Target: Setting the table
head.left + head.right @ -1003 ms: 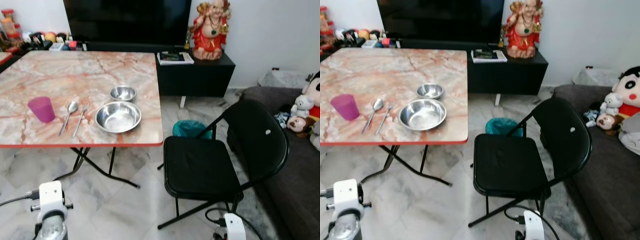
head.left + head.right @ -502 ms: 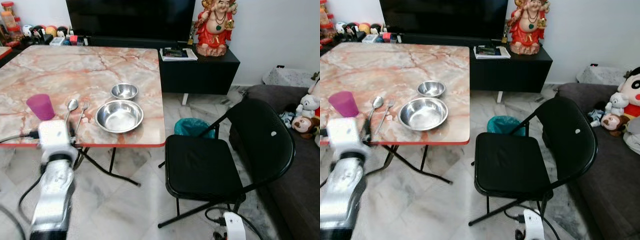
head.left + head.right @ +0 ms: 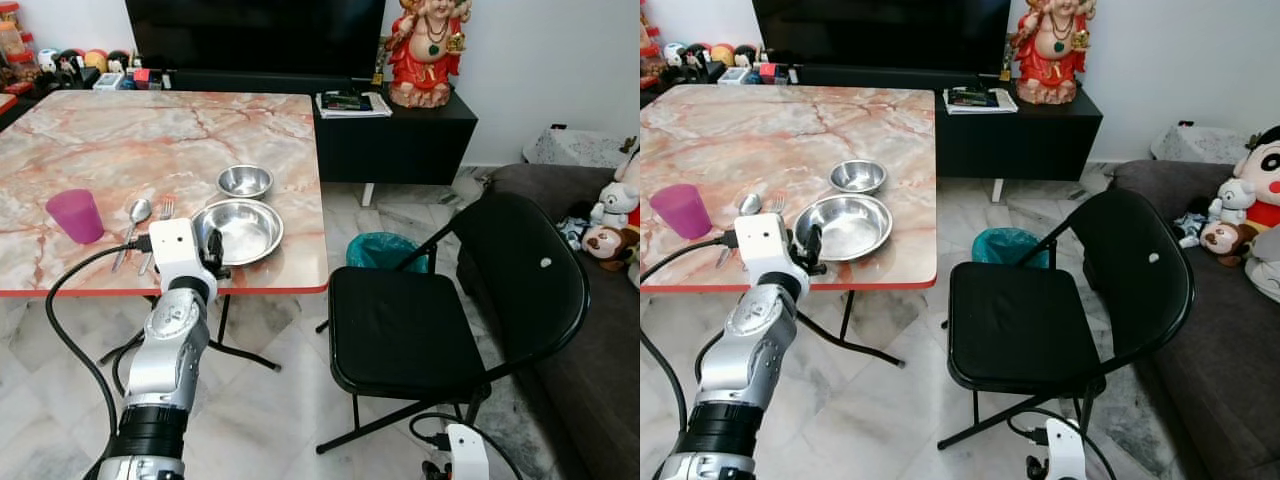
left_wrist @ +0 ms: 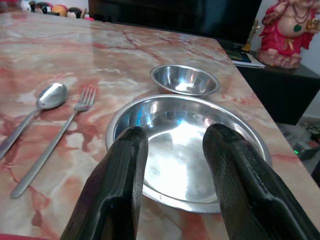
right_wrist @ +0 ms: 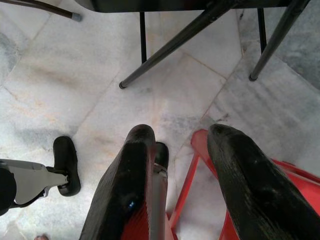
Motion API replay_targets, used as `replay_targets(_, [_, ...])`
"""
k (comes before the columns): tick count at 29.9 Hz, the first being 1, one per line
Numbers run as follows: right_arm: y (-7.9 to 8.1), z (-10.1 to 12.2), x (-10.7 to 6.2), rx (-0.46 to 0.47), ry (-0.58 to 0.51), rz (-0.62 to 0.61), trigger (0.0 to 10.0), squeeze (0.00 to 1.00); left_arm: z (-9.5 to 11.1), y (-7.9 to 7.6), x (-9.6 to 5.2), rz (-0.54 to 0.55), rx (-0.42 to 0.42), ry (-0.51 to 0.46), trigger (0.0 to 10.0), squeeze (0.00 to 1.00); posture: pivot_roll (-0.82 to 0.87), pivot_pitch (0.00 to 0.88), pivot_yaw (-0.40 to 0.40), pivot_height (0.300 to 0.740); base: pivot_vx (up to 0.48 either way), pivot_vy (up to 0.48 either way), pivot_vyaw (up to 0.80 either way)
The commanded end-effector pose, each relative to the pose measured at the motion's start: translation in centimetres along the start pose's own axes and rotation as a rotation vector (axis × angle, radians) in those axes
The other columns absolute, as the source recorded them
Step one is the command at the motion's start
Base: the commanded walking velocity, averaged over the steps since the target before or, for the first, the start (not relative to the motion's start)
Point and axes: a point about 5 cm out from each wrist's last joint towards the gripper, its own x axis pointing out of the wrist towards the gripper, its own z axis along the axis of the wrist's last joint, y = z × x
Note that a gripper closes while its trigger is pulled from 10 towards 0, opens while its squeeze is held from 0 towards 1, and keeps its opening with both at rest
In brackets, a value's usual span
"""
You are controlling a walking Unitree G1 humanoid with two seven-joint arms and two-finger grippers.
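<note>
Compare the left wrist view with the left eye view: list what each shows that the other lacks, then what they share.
Left eye alone: the purple cup, black folding chair, teal bin and the left arm.

Left wrist alone: a close-up of the left gripper, fingers apart, close over the near rim of the large steel bowl.

Both: the left gripper, large bowl, small steel bowl, spoon, fork, marble table and red figurine.

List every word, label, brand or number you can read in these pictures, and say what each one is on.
No text can be read in any view.
Books or magazines on the black cabinet: cover print too small and blurred to read.
Small items behind the table: any labels too small to read.
Large steel bowl, small steel bowl, spoon, fork, purple cup: no markings visible.
</note>
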Motion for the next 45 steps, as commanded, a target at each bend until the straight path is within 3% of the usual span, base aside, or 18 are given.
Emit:
replay_targets(1, [-0.2,0.3,0.0,-0.019,-0.019,0.004,10.0,0.0,0.5,0.1,0.2,0.018,0.02,-0.01,10.0,0.0,0.08,0.0,-0.052,0.74,0.0,0.0,0.0])
replay_targets(9, [-0.1,0.2,0.0,-0.014,-0.016,0.006,10.0,0.0,0.6,0.5,0.6,0.021,0.089,-0.004,10.0,0.0,0.08,0.0,-0.053,0.74,0.184,0.0,0.49])
replay_targets(21, [0.0,0.2,0.0,0.025,-0.019,0.007,10.0,0.0,1.1,-0.1,0.9,0.024,0.071,-0.009,10.0,0.0,0.08,0.0,-0.052,0.74,0.331,0.0,0.0])
replay_targets(26, [-0.1,0.5,0.0,-0.032,-0.025,-0.002,10.0,0.0,1.2,-0.1,1.1,0.027,0.073,-0.01,10.0,0.0,0.08,0.0,-0.052,0.74,0.48,0.0,0.41])
replay_targets(35, [-0.1,0.3,0.0,0.017,-0.021,-0.006,10.0,0.0,1.5,-0.4,1.1,0.012,0.076,-0.023,10.0,0.0,0.08,0.0,-0.051,0.74,0.409,0.0,0.09])
replay_targets(42, [-0.1,0.3,0.0,0.012,-0.018,-0.01,10.0,0.0,1.9,-0.9,1.1,-0.038,-0.002,-0.006,10.0,0.0,0.08,0.0,-0.054,0.74,0.0,0.0,0.0])
replay_targets(45, [-0.1,0.3,0.0,0.013,-0.017,-0.009,10.0,0.0,2.5,-0.9,0.9,-0.06,-0.082,-0.002,10.0,0.0,0.08,0.0,-0.054,0.74,0.0,0.0,0.0])
